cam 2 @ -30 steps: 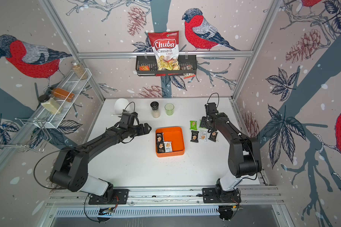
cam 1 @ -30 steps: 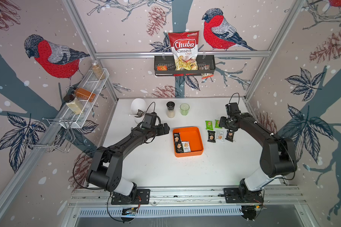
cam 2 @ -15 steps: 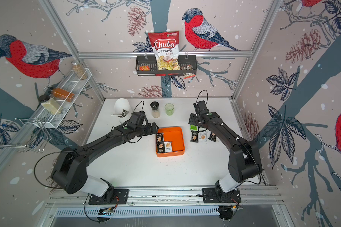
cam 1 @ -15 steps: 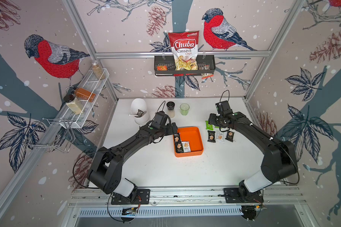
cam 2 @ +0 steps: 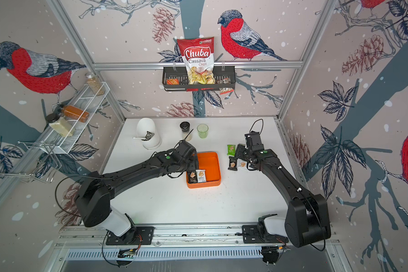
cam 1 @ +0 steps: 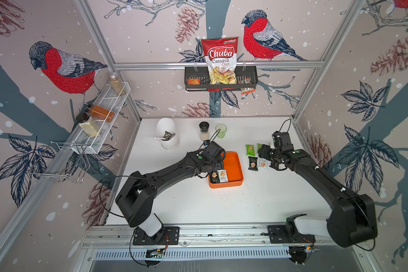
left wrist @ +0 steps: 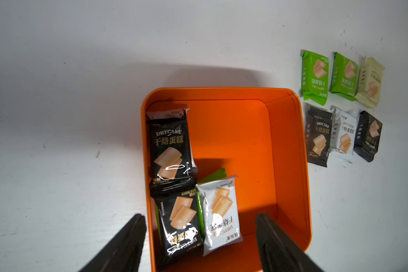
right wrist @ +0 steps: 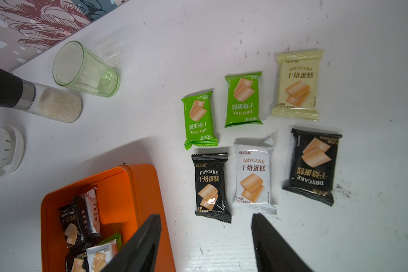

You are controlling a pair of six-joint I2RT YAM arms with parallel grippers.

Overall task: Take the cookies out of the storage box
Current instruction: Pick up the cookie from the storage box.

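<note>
**Left tool open over the box; six cookies lie outside**

The orange box (cam 1: 234, 164) sits mid-tabletop (cam 1: 222, 207) in both top views. Several cookies (left wrist: 170, 150) are inside it, along the wall on the left arm's side. In the left wrist view a black packet (left wrist: 169, 141) lies over a white one (left wrist: 167, 113). Next to them a second black packet (left wrist: 179, 219) and a white packet (left wrist: 222, 212) lie side by side, with a green edge (left wrist: 213, 174) showing beneath. The rest of the box floor is bare.

The left tool (left wrist: 199, 216) hangs above these packets, jaws apart and gripping nothing. One finger (left wrist: 127, 242) is outside the box wall and the other (left wrist: 276, 242) is over the bare floor.

Six more cookies lie flat on the tabletop just beside the box, on the right arm's side, in two rows of three. One row has a green packet (right wrist: 199, 119), another green (right wrist: 243, 100) and a pale yellow (right wrist: 297, 84). The other row has a black (right wrist: 211, 186), a white (right wrist: 253, 179) and a black (right wrist: 312, 164). None of them touches the box.

The right tool (right wrist: 205, 216) hovers near that black-and-white row, jaws apart and empty. In the top views the right arm hides part of the group.

A green glass (right wrist: 85, 70) and a grinder (right wrist: 33, 99) stand farther back.
</note>
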